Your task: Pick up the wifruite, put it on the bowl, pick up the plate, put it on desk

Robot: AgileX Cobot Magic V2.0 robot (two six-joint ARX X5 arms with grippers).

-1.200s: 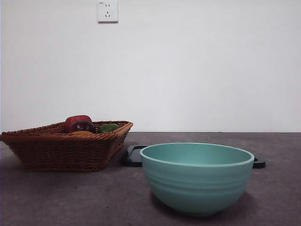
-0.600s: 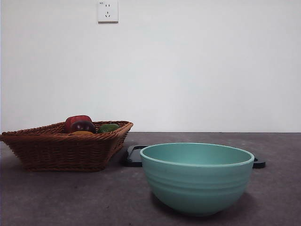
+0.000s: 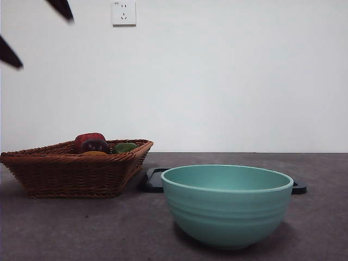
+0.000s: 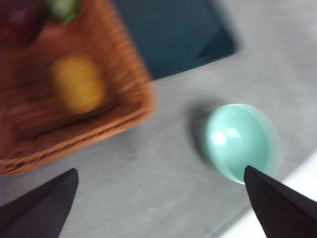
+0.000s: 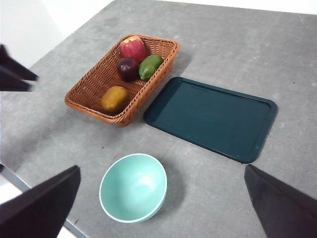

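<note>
The wifruite (image 5: 114,98), a brownish-orange oval, lies in the near end of a wicker basket (image 5: 157,45); it shows blurred in the left wrist view (image 4: 78,84) and as a sliver in the front view (image 3: 95,154). The teal bowl (image 5: 132,187) (image 3: 227,206) (image 4: 240,141) stands empty on the desk (image 5: 223,29). The plate (image 5: 213,116) (image 4: 171,32) is a dark teal rectangular tray lying flat beside the basket. My left gripper (image 4: 160,169) hangs open and empty high over the basket's side (image 3: 43,41) (image 5: 20,74). My right gripper (image 5: 161,168) is open, high above the bowl.
The basket (image 3: 70,168) also holds a red apple (image 5: 132,48), a dark purple fruit (image 5: 128,68) and a green fruit (image 5: 150,66). The desk's front edge (image 5: 44,203) runs close to the bowl. A wall socket (image 3: 124,13) is behind.
Two black jaw tips of the left gripper have come into the front view at the top left. Basket, bowl and tray have not moved.
</note>
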